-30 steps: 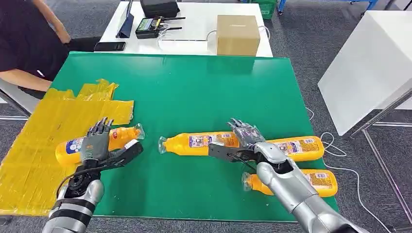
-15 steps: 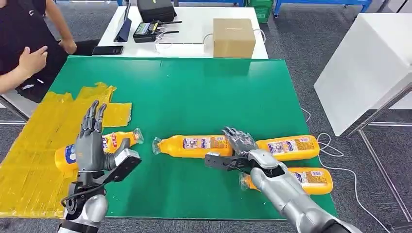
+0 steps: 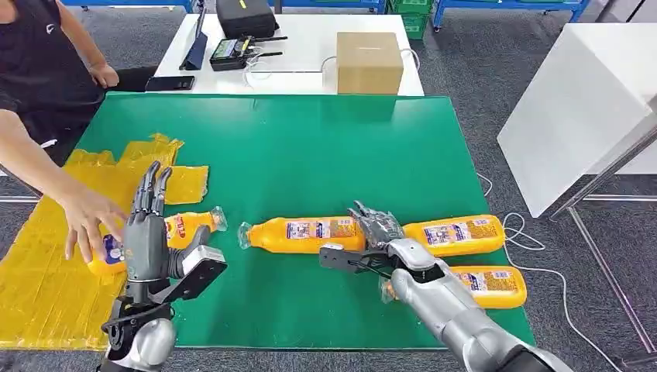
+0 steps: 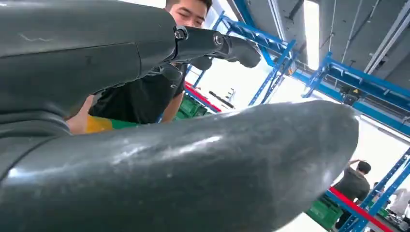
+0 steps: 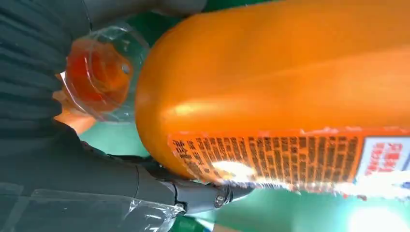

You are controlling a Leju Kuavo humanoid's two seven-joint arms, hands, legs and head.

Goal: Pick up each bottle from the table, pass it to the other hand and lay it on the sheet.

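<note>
Silver jointed arms end in dark grey hands — left hand, right hand.

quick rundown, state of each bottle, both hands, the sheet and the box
bottle on the sheet: lying down, a person's hand on its base end.
middle bottle: lying on the green table, cap on.
right far bottle: lying flat.
right near bottle: lying flat, partly behind the right arm.
left hand: open, raised, holding nothing.
right hand: at the middle bottle's base; grip unclear.
yellow sheet: spread, crinkled.
cardboard box: closed.
</note>
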